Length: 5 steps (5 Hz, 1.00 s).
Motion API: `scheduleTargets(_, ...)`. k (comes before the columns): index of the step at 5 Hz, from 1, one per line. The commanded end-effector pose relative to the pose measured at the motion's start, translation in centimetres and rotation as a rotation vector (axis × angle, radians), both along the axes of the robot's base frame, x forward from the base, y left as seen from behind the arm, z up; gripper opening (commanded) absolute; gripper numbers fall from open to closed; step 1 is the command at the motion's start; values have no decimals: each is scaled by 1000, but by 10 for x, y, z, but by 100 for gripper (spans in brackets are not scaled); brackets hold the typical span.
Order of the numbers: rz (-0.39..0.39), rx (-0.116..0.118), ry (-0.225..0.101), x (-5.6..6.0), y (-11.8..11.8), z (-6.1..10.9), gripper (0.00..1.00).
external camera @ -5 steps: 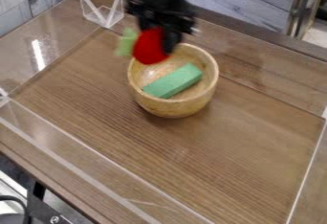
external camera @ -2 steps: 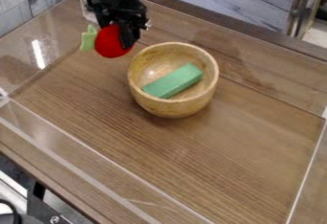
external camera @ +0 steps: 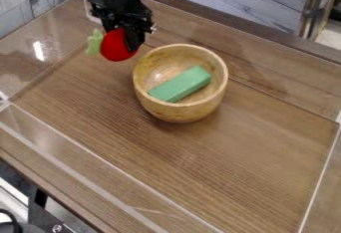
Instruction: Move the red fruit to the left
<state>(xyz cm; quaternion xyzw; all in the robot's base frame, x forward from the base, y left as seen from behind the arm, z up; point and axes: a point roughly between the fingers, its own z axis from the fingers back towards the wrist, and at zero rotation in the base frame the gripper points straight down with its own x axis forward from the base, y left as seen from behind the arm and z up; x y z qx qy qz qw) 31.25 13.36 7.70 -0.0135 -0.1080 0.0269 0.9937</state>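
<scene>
Camera | wooden bowl (external camera: 213,99): green block (external camera: 180,85) inside; red fruit (external camera: 120,45) outside

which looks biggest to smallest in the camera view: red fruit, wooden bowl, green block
1. wooden bowl
2. green block and red fruit: too close to rank, as the fruit is raised, perhaps nearer the camera

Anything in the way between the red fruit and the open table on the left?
Nothing visible blocks it: the red fruit, held by the gripper, has only bare wooden table to its left.
</scene>
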Motion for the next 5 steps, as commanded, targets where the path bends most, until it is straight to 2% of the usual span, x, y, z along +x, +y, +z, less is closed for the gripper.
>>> scheduleTargets(1,20,32,-53,14,15,11,0)
scheduleTargets(5,48,22,-41,37,39,-8,0)
